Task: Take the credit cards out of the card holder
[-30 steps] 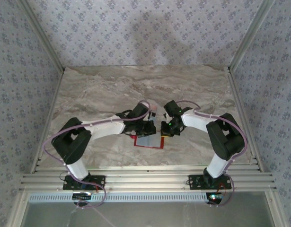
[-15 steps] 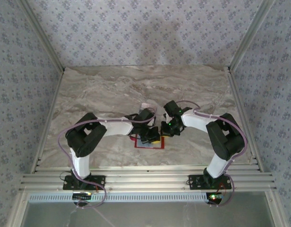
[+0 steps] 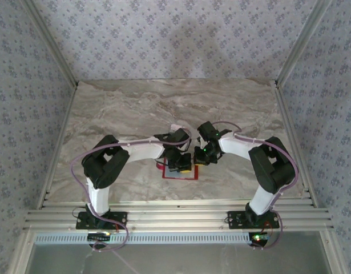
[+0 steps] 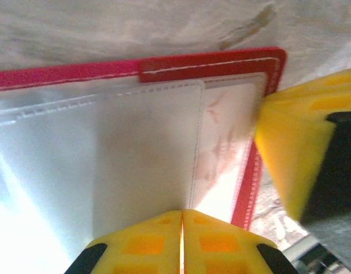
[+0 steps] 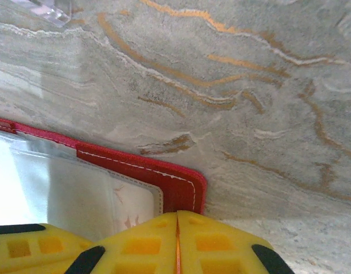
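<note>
- Change: my left arm has folded inward, and the left pincer [image 3: 180, 164] now sits right over the open card holder [image 3: 180, 175]. It hides most of the holder's grey inner face.
- Left wrist view: the left pincer [image 4: 181, 220] has its fingers pressed together, tips down at the near edge of the clear pocket. I see nothing pinched between them.
- The pale credit card [image 4: 229, 137], with faint pinkish marks, is still tucked in the pocket by the red border. I cannot pick out the silver card under the glare.
- The right pincer [image 5: 176, 222] is also pressed together, bearing on the holder's red corner — apparently pinning it to the bench [image 3: 135, 108].
- Holder position: flat and open at the near middle of the bench, between the two arms.
- Against a second ago: the left elbow sat further left and the grey face lay open to the top camera. The right arm and the holder have not shifted.
- My reading: the holder is braced and the left tips are placed to work a card out — no card is freed yet.
</note>
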